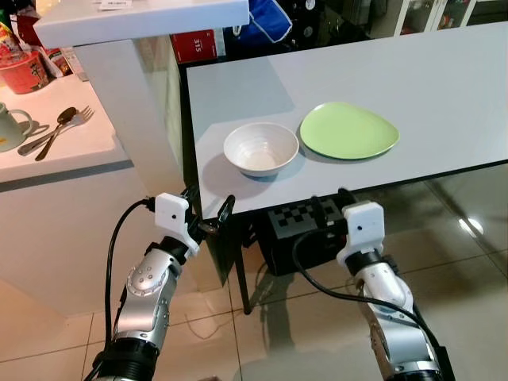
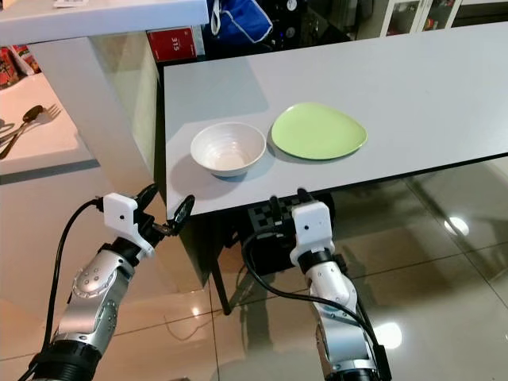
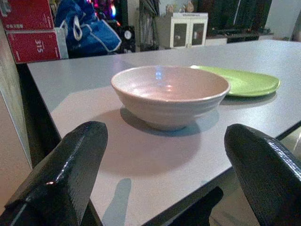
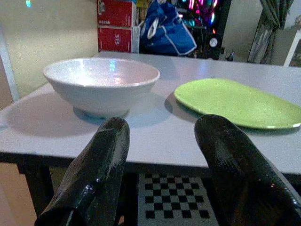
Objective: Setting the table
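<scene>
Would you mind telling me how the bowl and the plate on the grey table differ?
The bowl is white, the plate light green. The bowl is deep and round, the plate flat with a rounded-triangle outline. The bowl sits nearer the table's left edge, the plate to its right. Both are empty, upright, and lie side by side near the front edge.

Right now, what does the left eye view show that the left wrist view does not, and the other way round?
The left eye view alone takes in the white counter to the robot's left, where a spoon and fork lie beside a mug, plus both arms with the right gripper below the table edge. The left wrist view shows more fully the red boxes and glass-door cabinet behind the table. Both share the white bowl, green plate, grey table, blue bag and open left gripper.
</scene>
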### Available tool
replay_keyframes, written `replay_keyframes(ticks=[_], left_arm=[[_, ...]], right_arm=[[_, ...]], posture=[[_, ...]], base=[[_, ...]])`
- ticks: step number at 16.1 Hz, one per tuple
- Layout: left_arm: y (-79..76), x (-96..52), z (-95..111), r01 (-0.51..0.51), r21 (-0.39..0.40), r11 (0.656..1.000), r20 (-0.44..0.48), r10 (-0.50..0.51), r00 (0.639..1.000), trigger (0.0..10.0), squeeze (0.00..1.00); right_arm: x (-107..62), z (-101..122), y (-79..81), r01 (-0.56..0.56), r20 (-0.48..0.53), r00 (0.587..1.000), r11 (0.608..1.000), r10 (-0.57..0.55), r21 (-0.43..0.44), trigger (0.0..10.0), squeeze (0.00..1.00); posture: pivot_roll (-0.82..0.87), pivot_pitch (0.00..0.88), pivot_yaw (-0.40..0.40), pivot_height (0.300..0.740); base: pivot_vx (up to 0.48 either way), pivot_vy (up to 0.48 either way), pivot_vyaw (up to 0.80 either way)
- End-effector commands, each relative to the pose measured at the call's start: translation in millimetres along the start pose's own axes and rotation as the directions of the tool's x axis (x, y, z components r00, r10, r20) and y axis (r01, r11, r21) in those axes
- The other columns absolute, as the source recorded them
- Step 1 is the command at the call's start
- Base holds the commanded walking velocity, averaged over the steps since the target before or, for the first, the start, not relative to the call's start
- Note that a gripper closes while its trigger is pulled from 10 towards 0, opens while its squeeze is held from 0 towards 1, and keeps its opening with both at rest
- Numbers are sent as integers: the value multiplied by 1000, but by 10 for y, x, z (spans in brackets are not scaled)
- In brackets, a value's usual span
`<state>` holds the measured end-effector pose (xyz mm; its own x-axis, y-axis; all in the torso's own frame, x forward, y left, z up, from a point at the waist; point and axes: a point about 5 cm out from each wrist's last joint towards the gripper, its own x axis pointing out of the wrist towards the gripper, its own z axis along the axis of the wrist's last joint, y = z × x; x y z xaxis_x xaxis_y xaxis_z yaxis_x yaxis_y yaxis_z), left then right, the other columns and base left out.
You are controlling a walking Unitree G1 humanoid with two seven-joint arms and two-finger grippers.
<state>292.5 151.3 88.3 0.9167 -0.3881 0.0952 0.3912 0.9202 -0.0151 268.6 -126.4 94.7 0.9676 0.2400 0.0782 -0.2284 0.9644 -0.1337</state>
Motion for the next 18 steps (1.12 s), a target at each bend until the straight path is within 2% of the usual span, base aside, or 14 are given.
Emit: replay_keyframes(ticks=[1, 9, 11, 14, 17, 18], left_arm=[[19, -16, -55, 5, 20, 1000, -45, -4, 999, 10000, 0], [-9, -6, -52, 7, 17, 1000, -30, -7, 1000, 10000, 0], [-79, 9, -50, 39, -4, 999, -28, -39, 999, 10000, 0], [-90, 18, -41, 42, -23, 999, -26, -43, 999, 10000, 0], [-89, 32, -38, 43, -41, 998, -27, -44, 999, 10000, 0], [-87, 32, -41, 41, -38, 998, -29, -42, 999, 10000, 0]], right_arm=[[16, -14, -6, -3, 7, 1000, 1000, 3, 15, 10000, 0], [8, -166, -65, -2, -5, 1000, 1000, 2, 23, 10000, 0], [4, -220, -67, -14, -28, 999, 995, 17, 103, 10000, 0], [11, -273, -77, -17, -32, 999, 995, 21, 102, 10000, 0], [40, -306, -101, -8, -47, 999, 990, 14, 139, 10000, 0], [59, -353, -201, 68, -84, 995, 964, -48, 256, 10000, 0]], posture=[[-25, 0, 109, 740], [-34, 0, 106, 740], [-40, 0, 109, 740], [-39, 0, 109, 740], [-39, 0, 109, 740], [-38, 0, 106, 740]], base=[[0, 0, 0], [0, 0, 0], [0, 0, 0], [0, 0, 0], [0, 0, 0], [0, 0, 0]])
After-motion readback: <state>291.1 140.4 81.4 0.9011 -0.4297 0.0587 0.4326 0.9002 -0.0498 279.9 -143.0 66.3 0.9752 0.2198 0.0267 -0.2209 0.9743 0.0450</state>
